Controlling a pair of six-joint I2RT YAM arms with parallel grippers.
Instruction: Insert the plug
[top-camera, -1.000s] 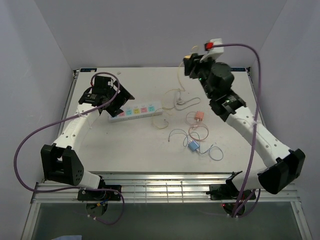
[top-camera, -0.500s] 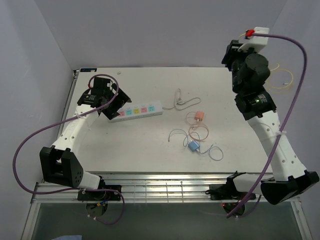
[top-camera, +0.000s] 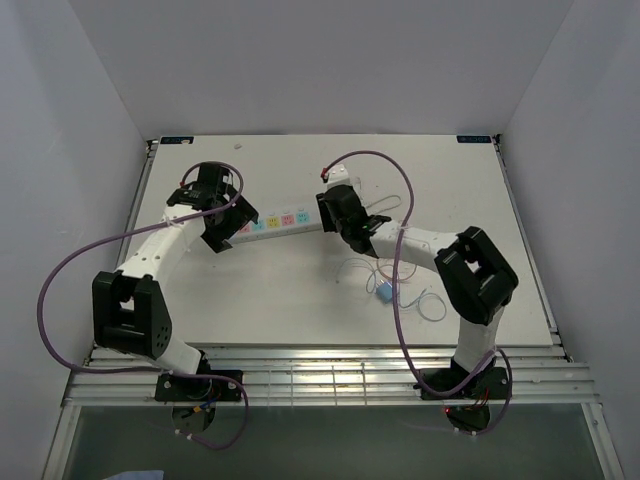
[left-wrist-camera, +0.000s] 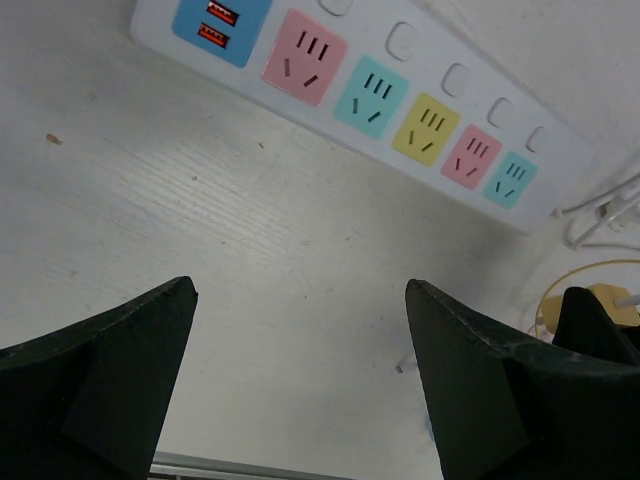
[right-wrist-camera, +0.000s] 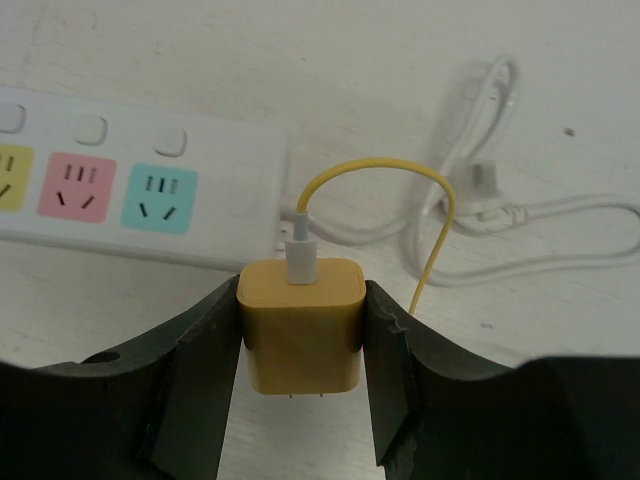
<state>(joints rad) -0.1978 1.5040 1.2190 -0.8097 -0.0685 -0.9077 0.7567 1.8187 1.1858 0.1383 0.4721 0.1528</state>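
Observation:
A yellow plug (right-wrist-camera: 300, 325) with a white connector and a yellow cable (right-wrist-camera: 395, 168) sits between the fingers of my right gripper (right-wrist-camera: 300, 290), which is shut on its sides. Its prongs point down at the table. It hangs just off the right end of the white power strip (right-wrist-camera: 130, 190), near the teal socket (right-wrist-camera: 158, 200). In the top view the right gripper (top-camera: 338, 222) is low at the strip's (top-camera: 275, 221) right end. My left gripper (left-wrist-camera: 300, 290) is open and empty, just in front of the strip's (left-wrist-camera: 400, 100) left part.
The strip's white cord (right-wrist-camera: 500, 210) lies coiled to the right of the plug. A blue plug (top-camera: 385, 291) with thin looped cables lies in front of the right arm. A purple cable (top-camera: 400, 260) arcs over the right arm.
The right arm has swung down from high at the back right to the strip's right end, carrying the yellow plug. The left gripper has shifted slightly nearer the strip.

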